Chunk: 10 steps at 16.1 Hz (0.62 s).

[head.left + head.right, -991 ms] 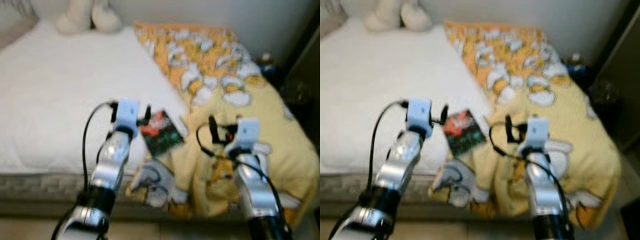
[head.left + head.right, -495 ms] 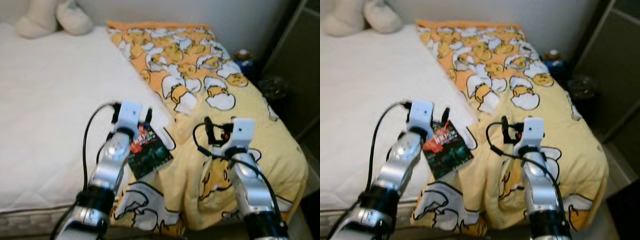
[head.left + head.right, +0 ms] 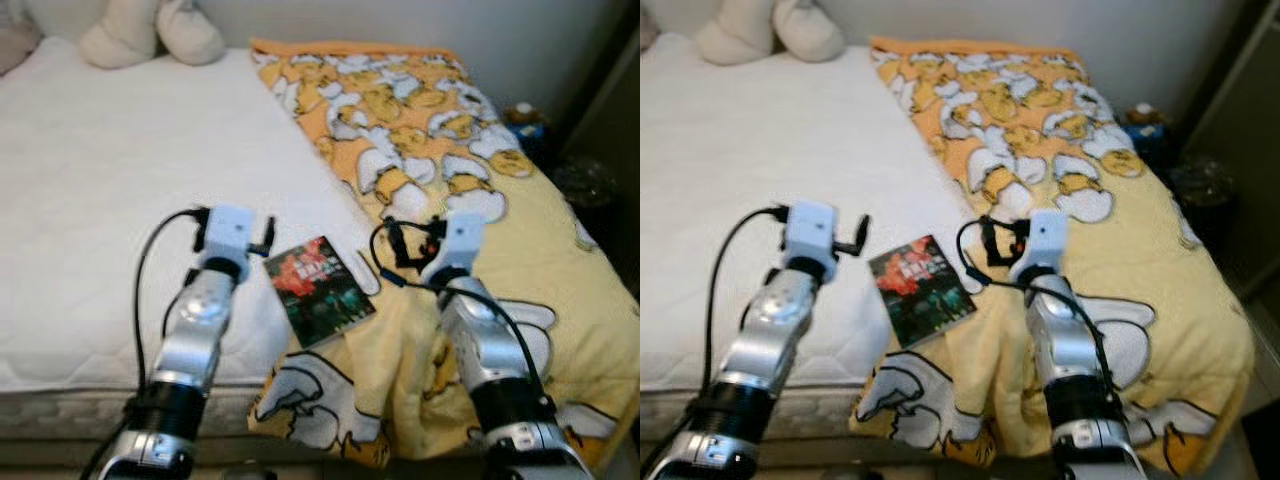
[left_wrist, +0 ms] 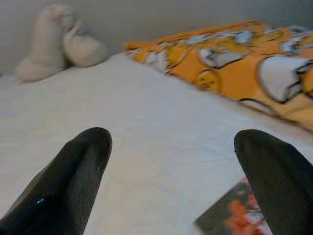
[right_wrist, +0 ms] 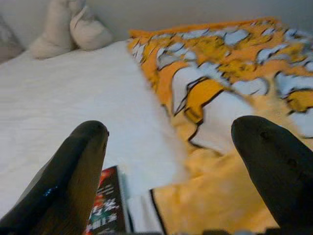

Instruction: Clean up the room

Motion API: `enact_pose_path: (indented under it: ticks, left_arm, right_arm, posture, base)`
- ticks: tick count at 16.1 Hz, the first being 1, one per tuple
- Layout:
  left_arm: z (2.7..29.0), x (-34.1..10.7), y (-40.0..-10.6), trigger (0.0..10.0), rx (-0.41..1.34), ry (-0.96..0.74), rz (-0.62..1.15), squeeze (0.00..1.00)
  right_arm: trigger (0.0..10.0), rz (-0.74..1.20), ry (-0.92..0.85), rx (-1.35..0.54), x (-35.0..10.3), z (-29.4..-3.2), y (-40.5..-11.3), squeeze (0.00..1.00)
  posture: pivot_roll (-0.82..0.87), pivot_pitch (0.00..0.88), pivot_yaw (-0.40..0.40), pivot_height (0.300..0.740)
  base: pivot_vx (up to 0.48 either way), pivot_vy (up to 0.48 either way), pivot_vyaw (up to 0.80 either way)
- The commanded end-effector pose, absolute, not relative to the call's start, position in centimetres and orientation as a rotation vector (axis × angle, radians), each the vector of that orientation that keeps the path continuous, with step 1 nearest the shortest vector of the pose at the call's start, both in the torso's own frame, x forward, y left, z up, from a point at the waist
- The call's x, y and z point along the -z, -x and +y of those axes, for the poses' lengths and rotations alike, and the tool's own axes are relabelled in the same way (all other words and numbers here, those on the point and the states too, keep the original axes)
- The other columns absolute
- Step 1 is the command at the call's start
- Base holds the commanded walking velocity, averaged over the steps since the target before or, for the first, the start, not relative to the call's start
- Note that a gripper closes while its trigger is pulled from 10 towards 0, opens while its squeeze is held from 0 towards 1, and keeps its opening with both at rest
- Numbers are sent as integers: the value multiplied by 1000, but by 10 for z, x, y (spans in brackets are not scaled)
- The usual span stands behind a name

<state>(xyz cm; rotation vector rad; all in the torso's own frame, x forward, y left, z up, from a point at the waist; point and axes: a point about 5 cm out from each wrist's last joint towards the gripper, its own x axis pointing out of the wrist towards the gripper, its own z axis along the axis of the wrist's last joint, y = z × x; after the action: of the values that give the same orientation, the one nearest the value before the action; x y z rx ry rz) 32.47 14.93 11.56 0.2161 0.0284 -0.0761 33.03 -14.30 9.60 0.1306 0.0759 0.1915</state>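
Note:
A dark book with a red and green cover point(image 3: 318, 290) lies on the white mattress point(image 3: 120, 200) near the bed's front edge, touching the yellow blanket point(image 3: 480, 190) printed with egg figures. My left gripper point(image 4: 171, 161) hovers just left of the book, open and holding nothing; the book's corner point(image 4: 234, 215) shows in its wrist view. My right gripper point(image 5: 171, 161) hovers just right of the book over the blanket's edge, open too, with the book point(image 5: 105, 208) by one finger.
A cream plush toy point(image 3: 150, 30) sits at the head of the bed by the wall. The blanket hangs over the bed's front right corner. Dark objects point(image 3: 590, 180) stand on the floor right of the bed.
The camera has shifted, so the bed sits differently in view. Both arms stay raised, and the book now lies in plain view between them instead of partly behind the left wrist.

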Motion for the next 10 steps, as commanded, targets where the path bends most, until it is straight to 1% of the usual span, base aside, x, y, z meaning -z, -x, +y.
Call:
enact_pose_path:
  ticks: [1,3,4,7,10]
  left_arm:
    - [152,-120,-323,10000,73,-219,17,0]
    - [149,-123,-323,10000,94,-234,1,0]
    - [146,-123,-323,10000,113,-263,7,0]
    - [145,-118,-322,10000,107,-265,38,0]
    - [140,-117,-320,10000,131,-254,49,0]
  right_arm:
    - [10000,87,-145,-206,-94,-139,-331,0]
    - [10000,93,-151,-216,-92,-136,-331,0]
    - [10000,98,-154,-222,-90,-133,-330,0]
    - [10000,97,-153,-220,-88,-134,-329,0]
    - [10000,101,-154,-180,-83,-143,-324,0]
  posture:
    - [111,12,-28,740]
    - [112,13,-30,740]
    - [111,14,-31,740]
    - [99,17,-24,740]
    - [86,18,-16,740]
  base:
    - [0,480,0]
    - [0,446,0]
    - [446,0,0]
    - [0,0,0]
    - [0,0,0]
